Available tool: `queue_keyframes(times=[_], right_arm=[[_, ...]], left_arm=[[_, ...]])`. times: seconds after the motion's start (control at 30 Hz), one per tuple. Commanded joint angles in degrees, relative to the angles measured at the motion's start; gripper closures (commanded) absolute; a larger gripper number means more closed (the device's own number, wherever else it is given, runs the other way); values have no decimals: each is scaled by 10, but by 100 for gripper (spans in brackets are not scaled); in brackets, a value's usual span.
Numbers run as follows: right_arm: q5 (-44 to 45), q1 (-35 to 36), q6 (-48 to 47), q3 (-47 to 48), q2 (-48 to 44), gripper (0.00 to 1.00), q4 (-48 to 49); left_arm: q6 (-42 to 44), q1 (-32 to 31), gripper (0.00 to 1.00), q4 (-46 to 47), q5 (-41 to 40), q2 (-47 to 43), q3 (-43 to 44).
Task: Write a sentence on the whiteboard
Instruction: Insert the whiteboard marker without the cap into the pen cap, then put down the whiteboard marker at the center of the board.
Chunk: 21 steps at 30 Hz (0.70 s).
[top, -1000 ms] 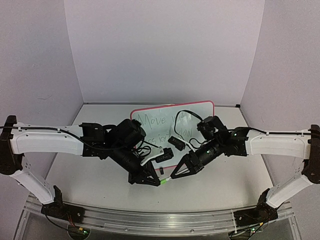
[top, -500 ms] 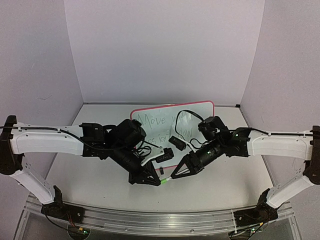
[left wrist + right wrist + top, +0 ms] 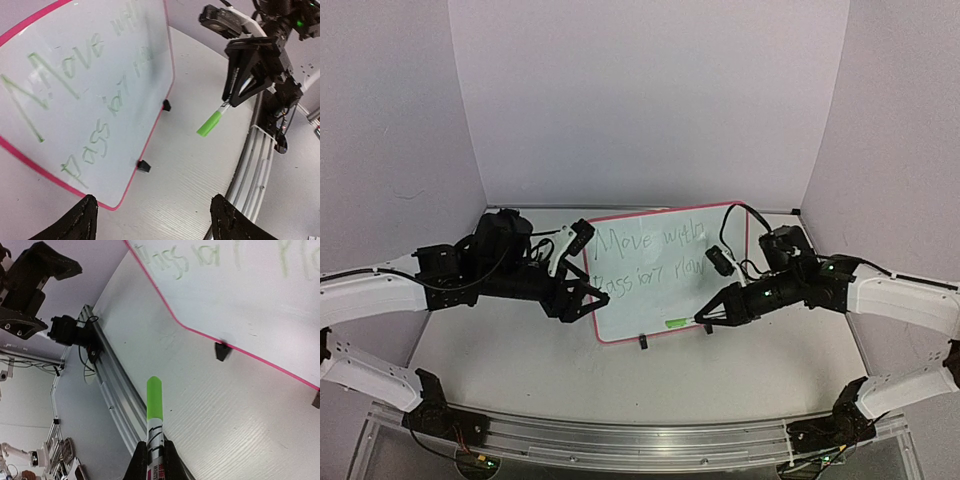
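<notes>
1. Plainly, the whiteboard [image 3: 642, 308] stands on its long edge between the two grippers, its long axis running from one to the other and its white face leaning back, turned toward the arm bases.
2. The sentence [image 3: 650, 256] runs along that long axis in two green lines that climb slightly toward the right gripper's side; the top line reads "Move with", while the lower one is hard to read.
3. The left gripper [image 3: 154, 205] has its fingers [image 3: 82, 220] spread wide with nothing between them and touches nothing; the board's pink corner lies just ahead of its left finger.
4. The right gripper [image 3: 152, 452] is closed narrowly on the marker [image 3: 154, 402], held by the barrel. The marker's long axis continues straight out from the fingers, with the green cap at the far end.
5. From above, that cap lies near the board's lower edge; whether it touches the board cannot be told.
6. All three views show both black feet [image 3: 143, 165] under the board's lower frame, and the left wrist view shows the right gripper with the marker well ahead and to the right.
7. The right wrist view alone shows print on the marker's barrel, and both wrist views show the cap above the bare table [image 3: 235, 405], apart from the board.
</notes>
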Motion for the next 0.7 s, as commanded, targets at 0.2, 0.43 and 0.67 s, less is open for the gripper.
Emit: queue_keyframes(times=[0.2, 0.43, 0.67], right_arm=[[54, -75, 7, -79, 25, 100, -29], [77, -132, 12, -99, 74, 100, -50], [122, -201, 12, -105, 87, 87, -93]], left_arm=[[-118, 109, 17, 0, -84, -56, -50], [-137, 158, 15, -24, -73, -55, -58], [-167, 187, 14, -24, -95, -59, -79]])
